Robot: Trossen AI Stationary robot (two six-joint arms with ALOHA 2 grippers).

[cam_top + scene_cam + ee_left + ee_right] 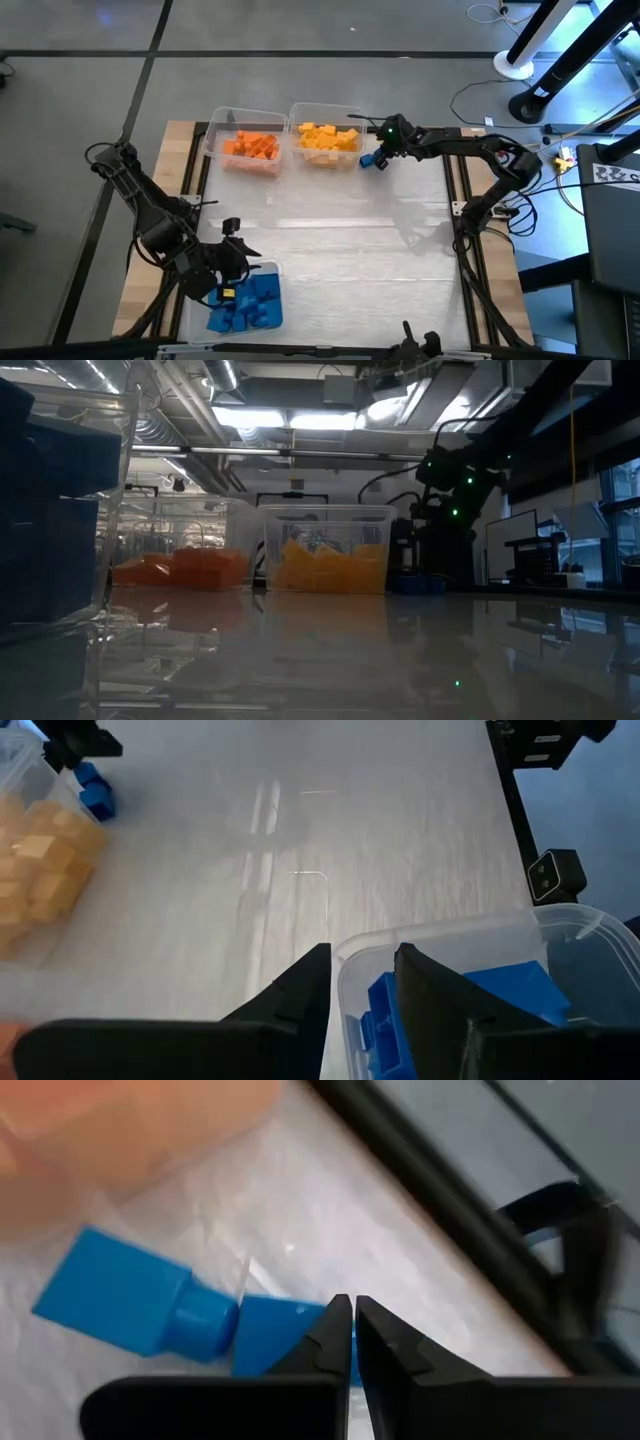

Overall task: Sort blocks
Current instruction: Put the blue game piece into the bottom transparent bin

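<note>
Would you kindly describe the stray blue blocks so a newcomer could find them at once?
Find the clear bin of yellow blocks at the table's far edge. Just beside it, under the right gripper, lie the blue blocks. They are the only blocks on bare tabletop, outside any bin.

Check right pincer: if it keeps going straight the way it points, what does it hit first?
Most likely the blue blocks on the table beside the yellow bin. The right pincer is shut, tips right at the nearer block's edge. Whether it already touches is unclear.
</note>
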